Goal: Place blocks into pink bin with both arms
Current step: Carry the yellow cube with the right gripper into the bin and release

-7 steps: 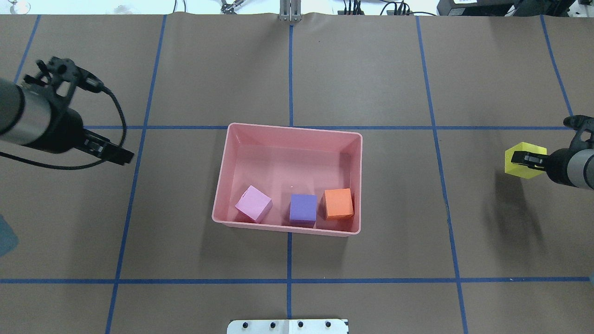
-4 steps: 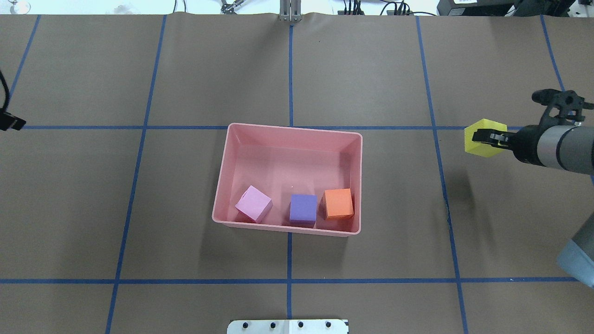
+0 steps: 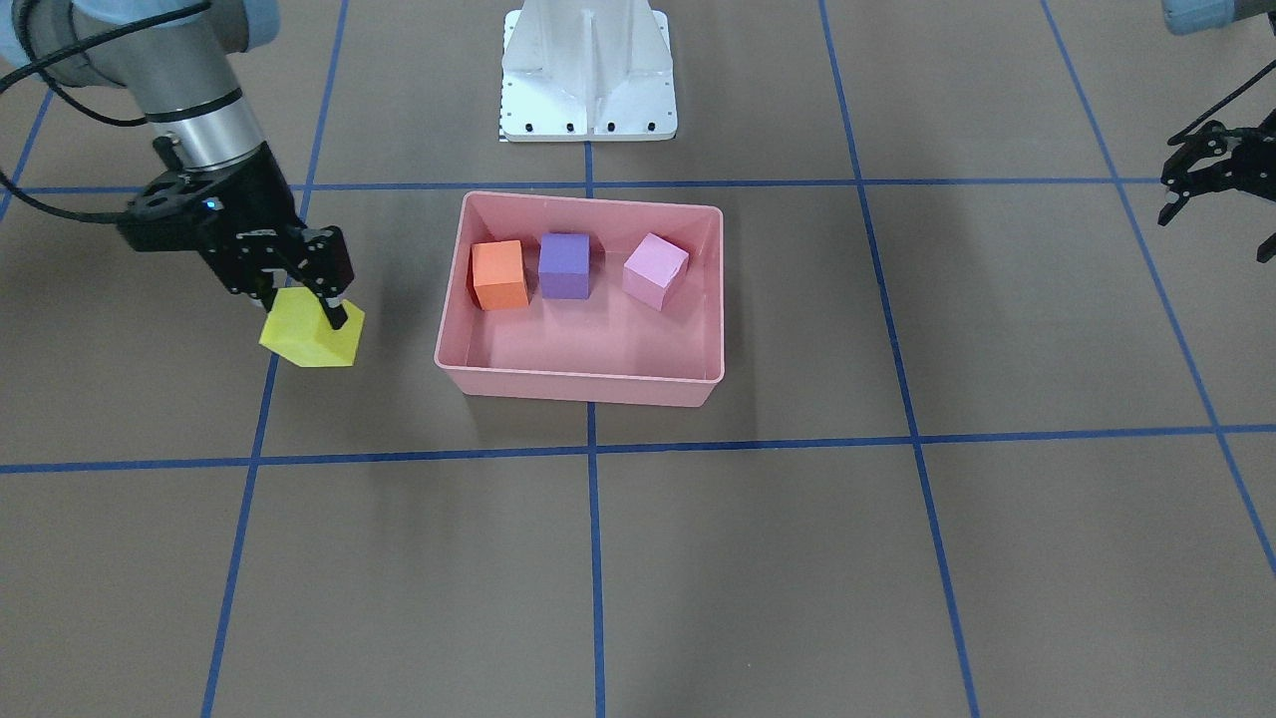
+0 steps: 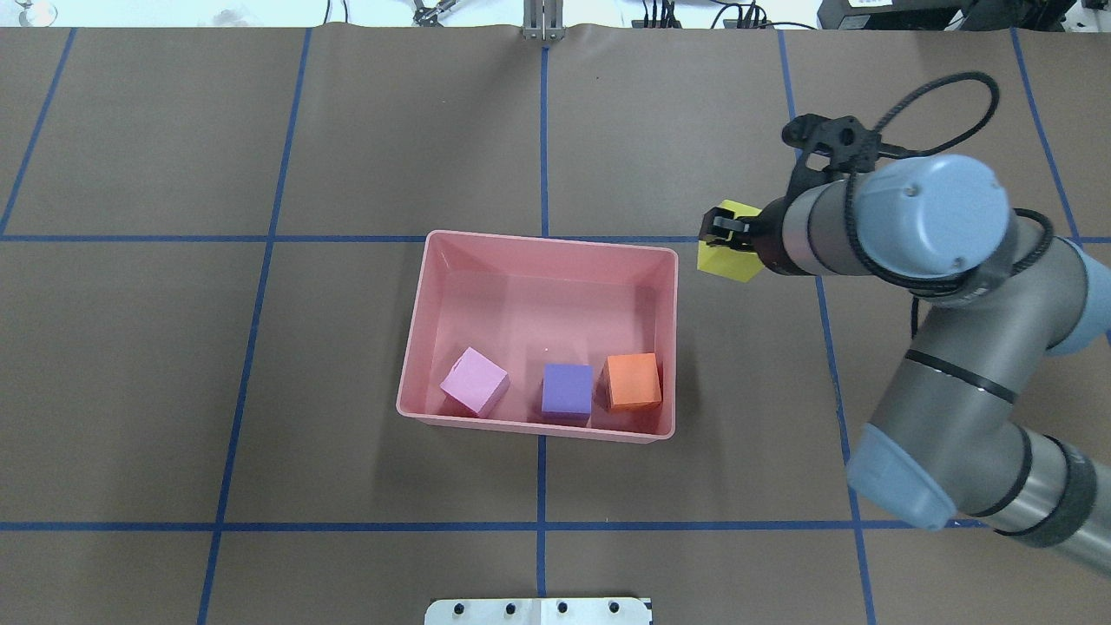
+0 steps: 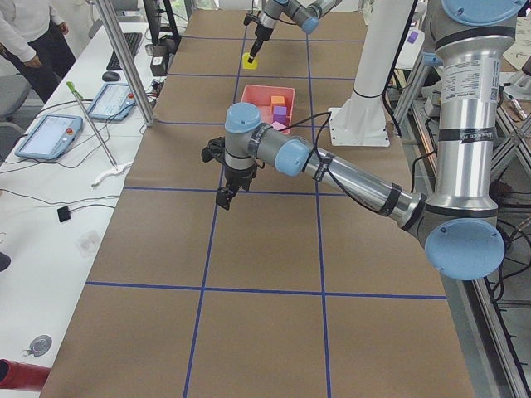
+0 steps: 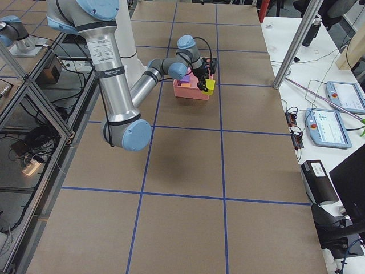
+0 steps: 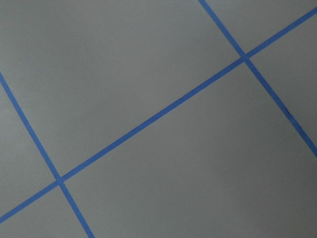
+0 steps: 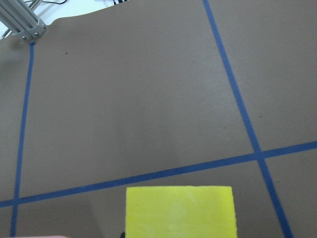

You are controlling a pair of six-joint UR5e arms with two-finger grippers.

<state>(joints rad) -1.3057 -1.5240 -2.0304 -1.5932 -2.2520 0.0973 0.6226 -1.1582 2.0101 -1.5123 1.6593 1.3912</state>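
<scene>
The pink bin point(image 4: 547, 244) sits mid-table and holds the pink-lilac block point(image 4: 473, 382), purple block point(image 4: 567, 391) and orange block point(image 4: 633, 381) along its near wall. My right gripper point(image 4: 720, 233) is shut on the yellow block point(image 4: 729, 263), lifted above the table just outside the bin's far right corner. The yellow block also shows in the front view point(image 3: 311, 339) and the right wrist view point(image 8: 179, 210). My left gripper point(image 5: 224, 197) hangs over bare table far to the left, out of the overhead view. It is open.
The white robot base point(image 3: 588, 70) stands at the near edge. Blue tape lines point(image 4: 542, 130) grid the brown paper. A metal post point(image 4: 543, 22) stands at the far edge. A person point(image 5: 25, 33) and tablets point(image 5: 50, 137) are beside the table.
My right arm has carried the yellow block leftward and farther out, from the right edge to beside the bin's far right corner. My left arm has withdrawn out of the overhead view.
</scene>
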